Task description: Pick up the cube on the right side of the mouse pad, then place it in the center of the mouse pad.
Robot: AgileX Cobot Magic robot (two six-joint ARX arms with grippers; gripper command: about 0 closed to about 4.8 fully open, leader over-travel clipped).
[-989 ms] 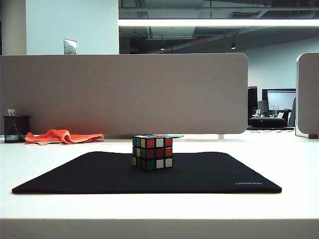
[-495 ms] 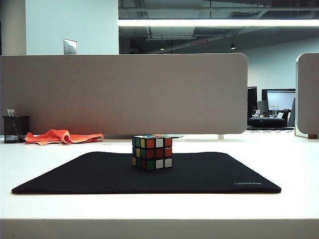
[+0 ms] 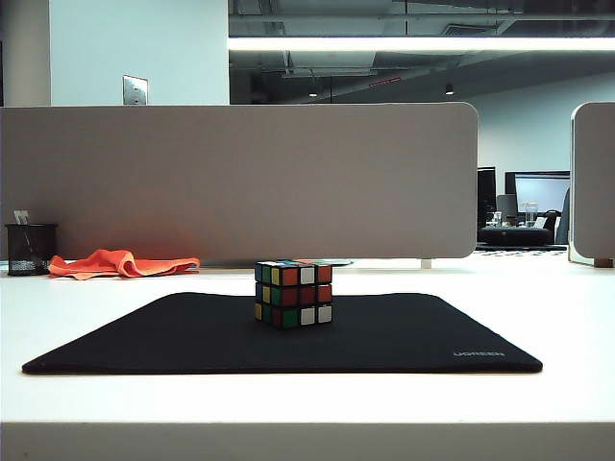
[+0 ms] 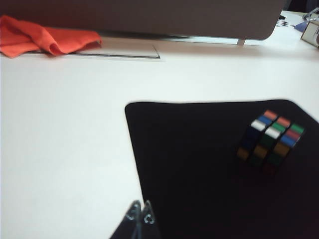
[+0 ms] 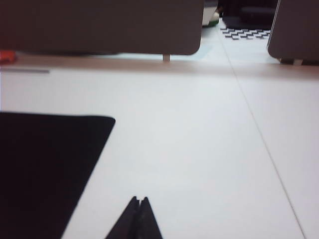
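Across the exterior views nothing is seen to have shifted — the cube [image 3: 294, 293] stands at the centre of the mouse pad [image 3: 404, 336], so placement is judged done. The left tool [image 4: 140, 215] and right tool [image 5: 139, 201] are closed, empty, held apart above the bench [image 3: 567, 298].

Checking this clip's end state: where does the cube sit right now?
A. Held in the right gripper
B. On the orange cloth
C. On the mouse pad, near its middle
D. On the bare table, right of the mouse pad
C: the cube rests on the black mouse pad near its middle, and the left gripper and right gripper are both shut, empty and away from it.
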